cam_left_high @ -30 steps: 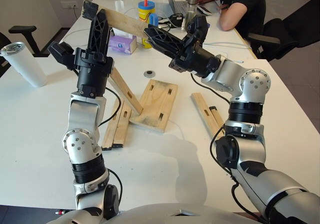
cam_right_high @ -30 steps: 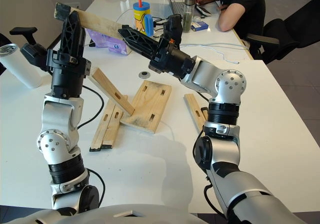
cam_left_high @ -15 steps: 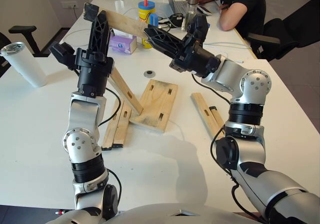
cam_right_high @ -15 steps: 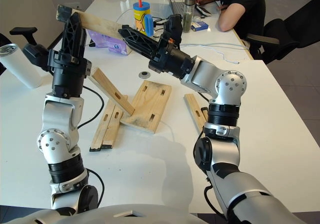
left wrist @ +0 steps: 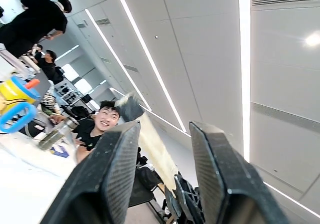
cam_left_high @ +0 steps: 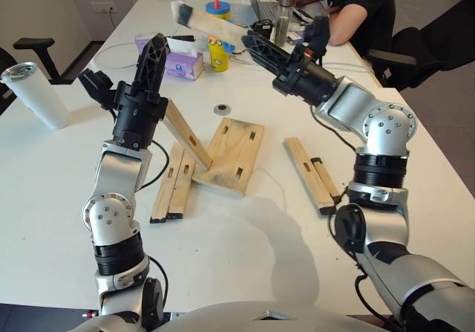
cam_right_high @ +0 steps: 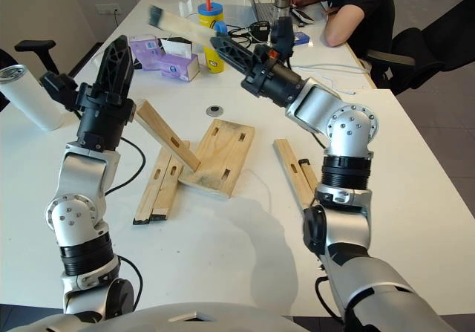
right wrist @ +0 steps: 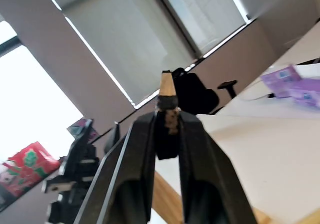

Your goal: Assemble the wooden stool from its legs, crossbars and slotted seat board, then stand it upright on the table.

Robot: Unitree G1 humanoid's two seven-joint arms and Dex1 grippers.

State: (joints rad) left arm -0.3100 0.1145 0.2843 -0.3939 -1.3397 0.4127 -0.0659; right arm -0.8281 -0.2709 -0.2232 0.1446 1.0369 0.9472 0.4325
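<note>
**Right gripper holds one wooden bar in the air above a white tabletop**

The right gripper (cam_left_high: 256,44) is closed on one end of a wooden bar (cam_left_high: 208,24). It holds the bar in the air over the far part of the white tabletop (cam_left_high: 59,198), and the free end points to the robot's left side. The left gripper (left wrist: 167,129) is raised over the left part of the tabletop. Its fingers (left wrist: 112,169) are apart and there is nothing between them.

The slotted seat board (cam_left_high: 236,154) lies flat near the middle of the tabletop. One leg (cam_left_high: 185,133) stands tilted, with its lower end at the left edge of the board. Two more wooden pieces (cam_left_high: 174,185) lie side by side just left of the board. Two others (cam_left_high: 313,173) lie side by side to its right, a little apart from it.

A small round part (cam_left_high: 221,110) lies behind the board. A white tumbler (cam_left_high: 33,94) stands near the left edge. A purple tissue box (cam_left_high: 182,64) and a yellow cup (cam_left_high: 216,53) stand farther back. A black office chair (cam_left_high: 33,46) is beside the tabletop on the left. The ceiling has long light strips (left wrist: 145,48), and window blinds (right wrist: 125,38) cover one wall.
</note>
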